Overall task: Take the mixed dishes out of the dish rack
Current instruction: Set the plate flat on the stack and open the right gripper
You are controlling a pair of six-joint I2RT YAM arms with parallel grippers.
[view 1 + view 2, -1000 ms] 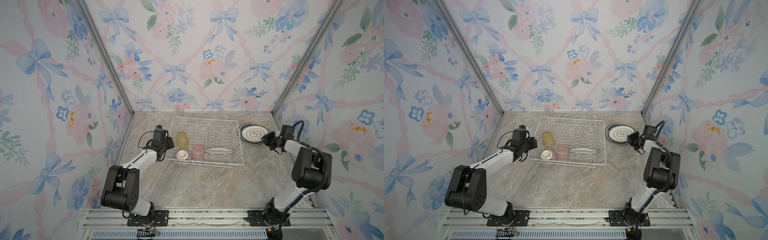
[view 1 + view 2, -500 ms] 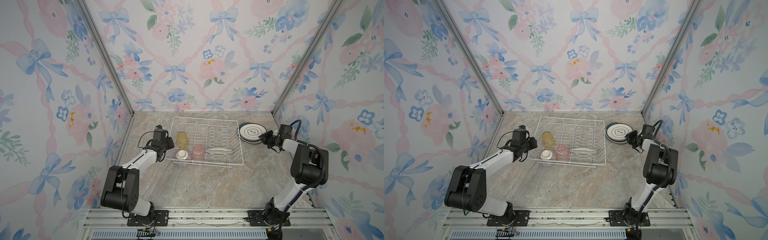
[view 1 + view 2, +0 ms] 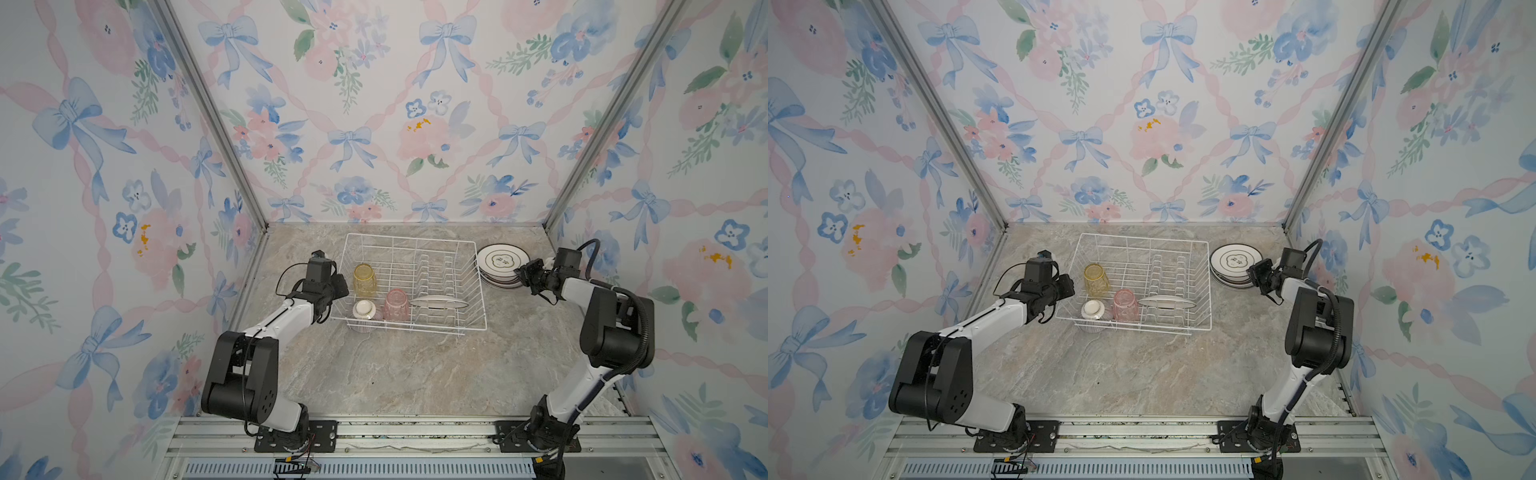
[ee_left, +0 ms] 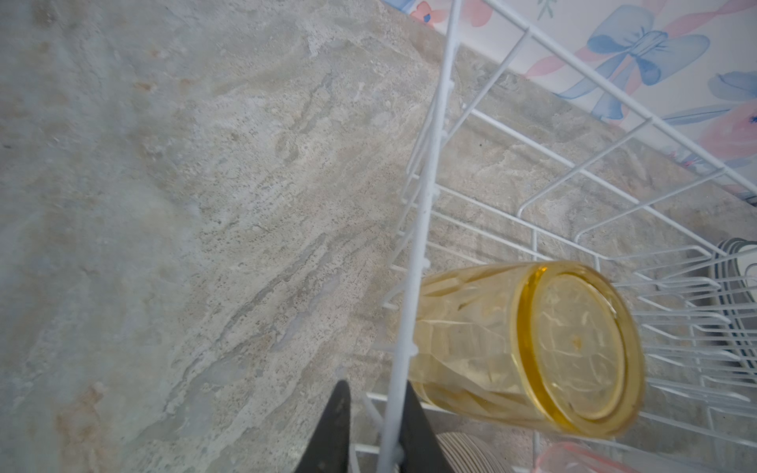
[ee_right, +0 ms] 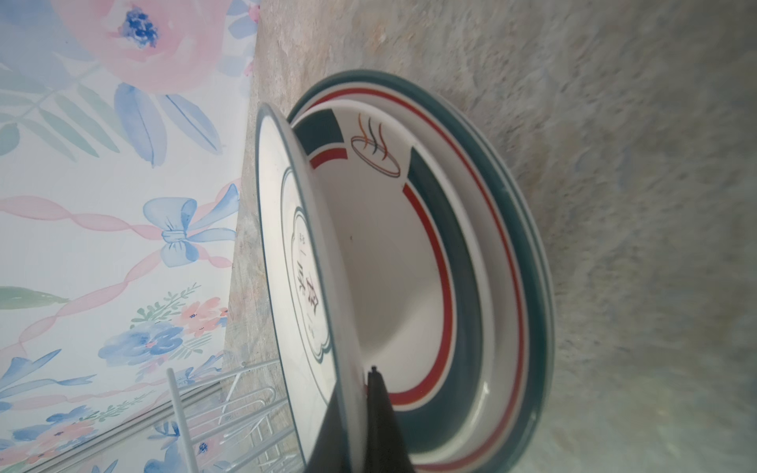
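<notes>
your left arm (image 3: 282, 320) reaches low, left gripper (image 4: 375, 389) partly open around the dish rack (image 3: 415, 266) rim wire. your right arm (image 3: 582, 291) stretches back, right gripper (image 5: 355, 403) clamped on a plate (image 5: 282, 245) rim, tilted over the stack (image 5: 463, 286) beside the rack.

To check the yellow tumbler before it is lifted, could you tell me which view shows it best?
The left wrist view: the yellow tumbler shows large and close up, base toward the camera, inside the dish rack. In both top views it is small. The right wrist view does not show it.

Open tabletop (image 3: 415, 374) before dish rack (image 3: 432, 270)
</notes>
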